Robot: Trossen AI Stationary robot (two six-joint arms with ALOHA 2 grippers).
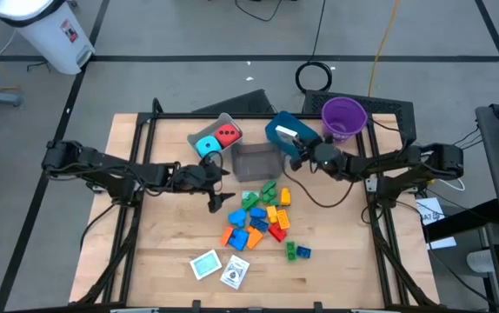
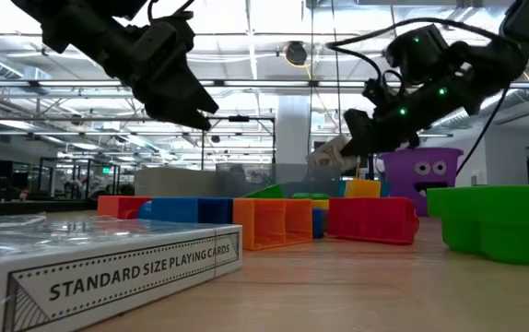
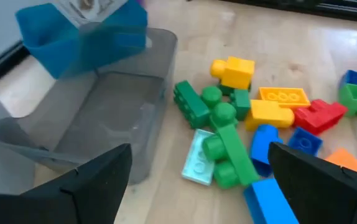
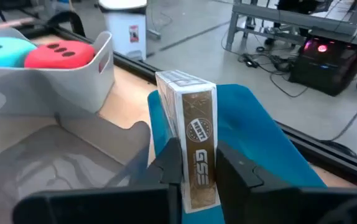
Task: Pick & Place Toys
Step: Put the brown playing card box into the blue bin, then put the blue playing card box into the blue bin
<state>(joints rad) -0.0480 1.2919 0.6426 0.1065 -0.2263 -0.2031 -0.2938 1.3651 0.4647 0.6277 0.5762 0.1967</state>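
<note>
My right gripper (image 1: 296, 144) is over the teal bin (image 1: 277, 129), shut on a card pack (image 4: 194, 134). Left of that bin, a grey bin (image 1: 232, 122) holds a cyan cube (image 1: 207, 145) and a red cube (image 1: 227, 135). A dark see-through bin (image 1: 256, 162) stands in front of them. My left gripper (image 1: 219, 189) hangs open above the table just left of the pile of bricks (image 1: 262, 217). In the left wrist view, green bricks (image 3: 219, 124) and a pale plate (image 3: 198, 165) lie between its fingers. Two more card packs (image 1: 219, 268) lie flat near the front edge. My right gripper pinches the card pack between its two fingers (image 4: 173, 163), which lie on its two broad faces (image 4: 180, 134); a narrow gold edge (image 4: 201, 155) faces the wrist camera. The fingers come nearly level from the table's right side. The pack is lifted clear and sticks out past the fingertips over the teal bin.
A purple cup (image 1: 343, 116) stands at the back right beside the teal bin. Two bricks, green and blue (image 1: 298, 252), lie apart from the pile at the front right. Bare wood shows at the table's front left (image 1: 158, 252).
</note>
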